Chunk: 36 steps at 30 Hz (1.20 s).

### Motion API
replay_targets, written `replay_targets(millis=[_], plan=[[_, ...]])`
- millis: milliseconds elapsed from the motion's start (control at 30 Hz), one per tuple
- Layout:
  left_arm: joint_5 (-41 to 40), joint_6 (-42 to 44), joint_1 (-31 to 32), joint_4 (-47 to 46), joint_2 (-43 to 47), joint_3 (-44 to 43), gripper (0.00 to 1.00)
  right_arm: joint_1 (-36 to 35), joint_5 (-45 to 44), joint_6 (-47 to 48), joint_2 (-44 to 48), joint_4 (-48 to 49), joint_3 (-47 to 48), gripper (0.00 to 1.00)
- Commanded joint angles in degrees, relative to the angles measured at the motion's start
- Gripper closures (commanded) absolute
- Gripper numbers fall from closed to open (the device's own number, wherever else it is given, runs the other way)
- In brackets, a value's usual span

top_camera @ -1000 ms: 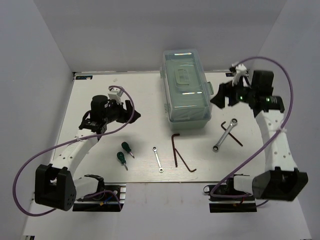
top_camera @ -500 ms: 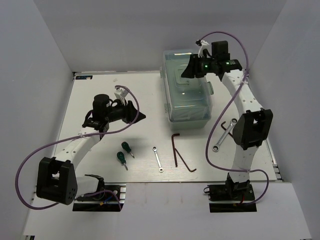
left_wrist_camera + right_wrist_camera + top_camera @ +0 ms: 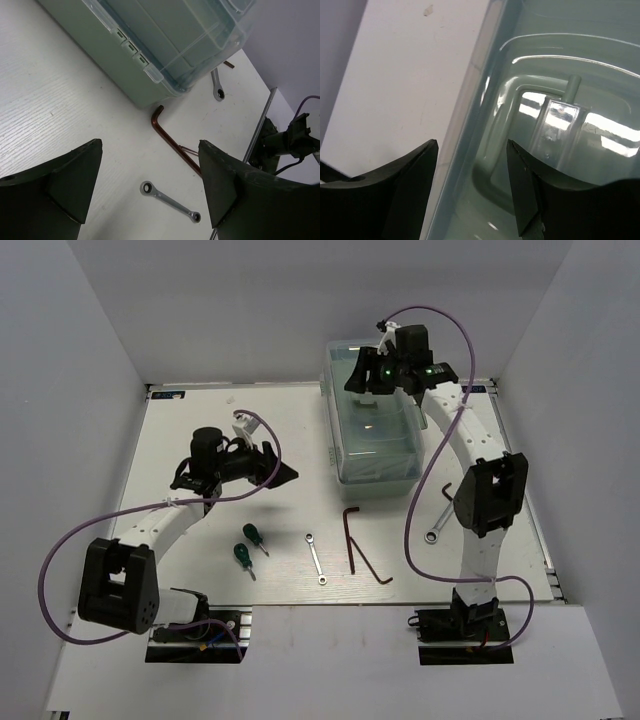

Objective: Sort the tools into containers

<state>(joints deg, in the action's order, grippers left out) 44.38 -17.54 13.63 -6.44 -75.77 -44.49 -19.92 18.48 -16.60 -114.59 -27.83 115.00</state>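
The pale mint toolbox (image 3: 372,440) stands at the back middle with its translucent lid (image 3: 570,60) down, so its containers are hidden. My right gripper (image 3: 364,381) hovers open over the lid's left edge, near the handle (image 3: 555,127). My left gripper (image 3: 284,473) is open and empty, left of the box. Two green-handled screwdrivers (image 3: 254,537) (image 3: 242,557) lie in front of it. A small wrench (image 3: 316,558) (image 3: 170,201) and two hex keys (image 3: 350,532) (image 3: 372,566) lie mid-table. The longer wrench (image 3: 434,533) (image 3: 217,89) is partly behind the right arm.
White walls close the table on three sides. Purple cables loop from both arms. The right arm's base (image 3: 285,142) stands at the near edge, right of the middle. A metal rail (image 3: 545,550) runs along the table's right edge.
The right arm has swung from the table's right side to above the toolbox lid. The left gripper has edged right toward the box.
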Motion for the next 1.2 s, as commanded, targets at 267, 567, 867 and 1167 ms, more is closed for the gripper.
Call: replay_targets(millis=[267,567,867,1167], plan=[[1.67,-9.52,0.70,-15.52,-5.35,-3.59,0.11,-5.12,-20.22,-4.93,-4.59,-0.90,3.56,0.35],[1.67,-15.59,1.23,-25.20,-12.64,-10.61,0.11,-3.37,-2.77,-14.59,-5.04,-1.18,0.93,0.48],[2.20,-17.70,3.77,-24.32,-20.90,-27.73,0.11,-0.82,4.72,-17.32,-2.23,3.14,1.37,0.48],[0.36,-17.70,7.46,-20.64,-31.71,-37.59,0.11,0.94,10.43,-20.66,-0.73,6.29,0.05,0.49]])
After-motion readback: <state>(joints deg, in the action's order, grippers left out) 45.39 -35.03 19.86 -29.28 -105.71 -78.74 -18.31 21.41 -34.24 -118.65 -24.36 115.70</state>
